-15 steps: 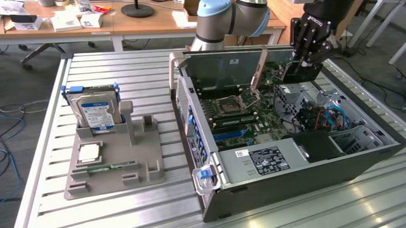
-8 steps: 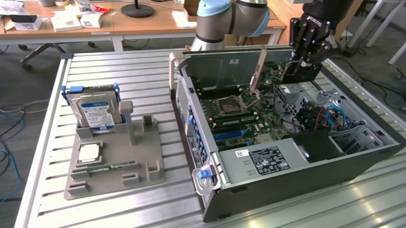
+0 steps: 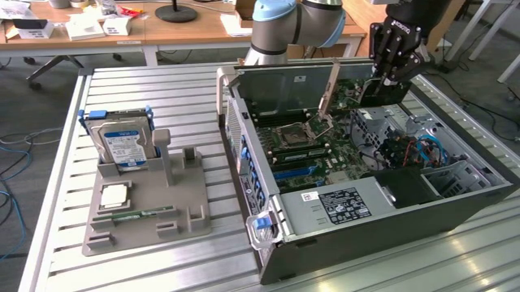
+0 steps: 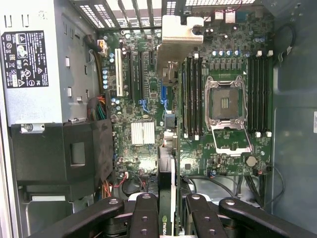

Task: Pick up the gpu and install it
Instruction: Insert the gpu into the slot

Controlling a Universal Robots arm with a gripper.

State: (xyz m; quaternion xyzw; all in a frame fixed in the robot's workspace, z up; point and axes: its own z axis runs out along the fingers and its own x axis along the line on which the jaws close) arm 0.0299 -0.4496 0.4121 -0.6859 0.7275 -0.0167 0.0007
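My gripper (image 3: 393,74) hangs over the far right part of the open computer case (image 3: 455,207), shut on the gpu (image 3: 382,92), a dark flat card held on edge and reaching down into the case. In the wrist view the black fingers (image 4: 144,214) clamp the card from both sides. The gpu (image 4: 167,171) runs edge-on away from the gripper (image 4: 171,218), and its silvery bracket (image 4: 177,42) stands near the case's slotted back wall. The card hovers over the motherboard (image 4: 233,163), above the expansion slots (image 4: 143,74) beside the white slot.
The power supply (image 3: 341,204) and a black drive bay (image 3: 406,185) fill the near end of the case. On the exterior view's left, a grey holder (image 3: 146,225) carries a hard drive (image 3: 122,143), a processor (image 3: 114,194) and a green memory stick (image 3: 134,214). A slatted metal table (image 3: 146,91) lies under everything.
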